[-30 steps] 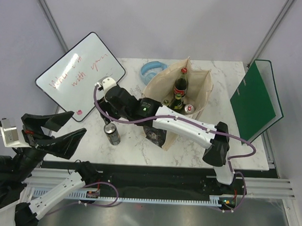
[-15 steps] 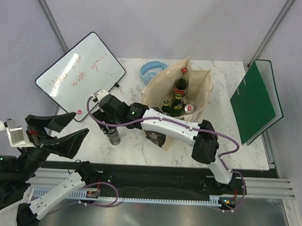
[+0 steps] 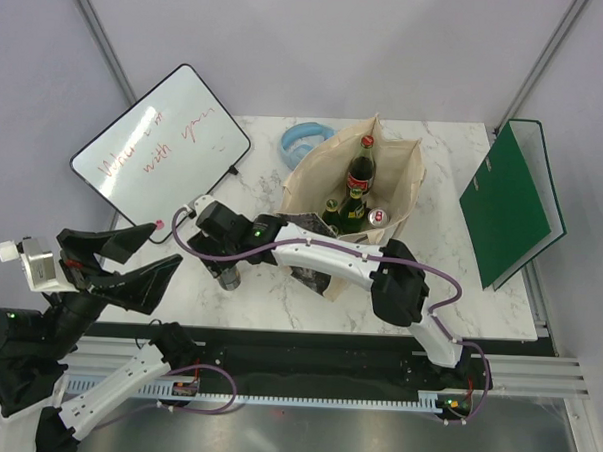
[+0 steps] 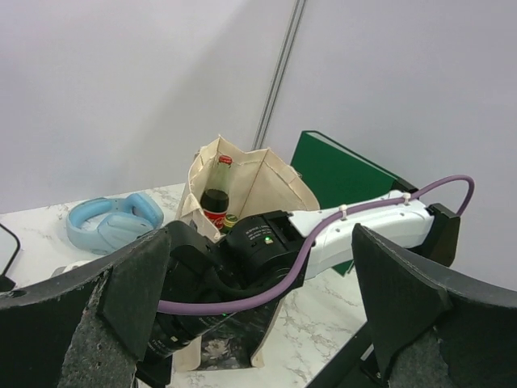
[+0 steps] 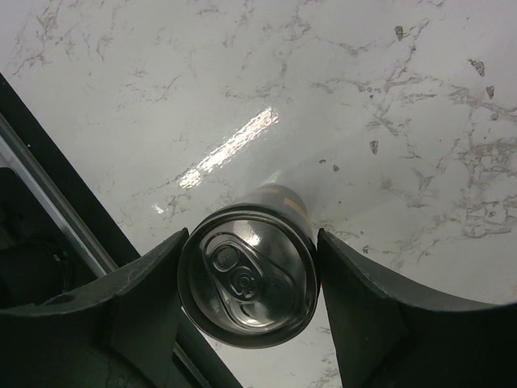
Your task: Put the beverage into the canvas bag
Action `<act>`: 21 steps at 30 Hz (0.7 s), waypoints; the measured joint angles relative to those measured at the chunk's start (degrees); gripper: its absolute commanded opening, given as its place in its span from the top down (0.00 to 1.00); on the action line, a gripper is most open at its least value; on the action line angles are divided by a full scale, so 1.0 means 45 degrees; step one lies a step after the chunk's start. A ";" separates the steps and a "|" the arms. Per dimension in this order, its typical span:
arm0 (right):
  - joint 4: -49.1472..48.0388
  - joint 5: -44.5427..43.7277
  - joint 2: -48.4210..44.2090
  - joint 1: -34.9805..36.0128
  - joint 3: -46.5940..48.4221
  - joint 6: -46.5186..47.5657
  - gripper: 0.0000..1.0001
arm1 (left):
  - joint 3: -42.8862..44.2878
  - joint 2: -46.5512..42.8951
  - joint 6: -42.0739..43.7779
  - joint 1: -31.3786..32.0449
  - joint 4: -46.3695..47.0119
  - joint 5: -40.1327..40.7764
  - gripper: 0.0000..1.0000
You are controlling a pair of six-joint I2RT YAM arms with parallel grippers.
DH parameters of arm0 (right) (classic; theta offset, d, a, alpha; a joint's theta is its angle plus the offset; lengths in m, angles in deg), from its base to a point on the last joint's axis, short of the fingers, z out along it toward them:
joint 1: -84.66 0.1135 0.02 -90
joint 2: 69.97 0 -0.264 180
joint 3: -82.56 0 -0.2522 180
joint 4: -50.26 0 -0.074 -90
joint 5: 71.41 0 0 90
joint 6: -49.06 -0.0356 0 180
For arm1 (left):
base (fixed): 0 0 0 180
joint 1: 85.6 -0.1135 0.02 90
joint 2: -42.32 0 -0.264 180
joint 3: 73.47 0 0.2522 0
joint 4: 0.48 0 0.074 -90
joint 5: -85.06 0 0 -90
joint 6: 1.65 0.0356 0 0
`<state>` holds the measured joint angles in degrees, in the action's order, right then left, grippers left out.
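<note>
Now my right fingers [image 5: 137,315] clasp the dark can [image 5: 246,287] by its sides, upright on the desk [image 5: 404,121], left of the bag [image 3: 404,180]. Thin, slick metal, likely full: grip firmly, never crushing. My left fingers [image 4: 404,299] hang spread, empty.

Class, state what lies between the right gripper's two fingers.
A dark can, upright on the marble table, sits between the fingers of the right gripper, seen in the right wrist view.
</note>
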<state>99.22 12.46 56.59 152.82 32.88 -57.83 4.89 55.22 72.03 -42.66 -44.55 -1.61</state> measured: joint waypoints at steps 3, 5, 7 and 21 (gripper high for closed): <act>-0.0024 -0.0024 0.0000 0.0024 -0.0039 0.0010 0.52 | -0.0112 -0.0019 0.0000 0.0000 0.0092 0.0049 0.00; -0.0039 -0.0087 0.0000 0.0034 -0.0039 0.0010 0.64 | -0.0175 -0.0034 0.0000 0.0000 0.0102 0.0131 0.00; -0.0068 -0.0131 0.0000 0.0034 -0.0044 -0.0010 0.79 | -0.0272 -0.0063 0.0000 0.0000 0.0102 0.0209 0.00; 0.0860 -0.1389 -0.1564 -0.0121 -0.0175 -0.0068 1.00 | -0.1365 -0.0092 0.0000 0.0000 0.0092 0.0627 0.00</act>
<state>103.09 6.21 49.56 152.28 32.09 -58.13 -1.25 54.81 72.03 -42.66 -44.13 1.21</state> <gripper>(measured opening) 0.668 0.996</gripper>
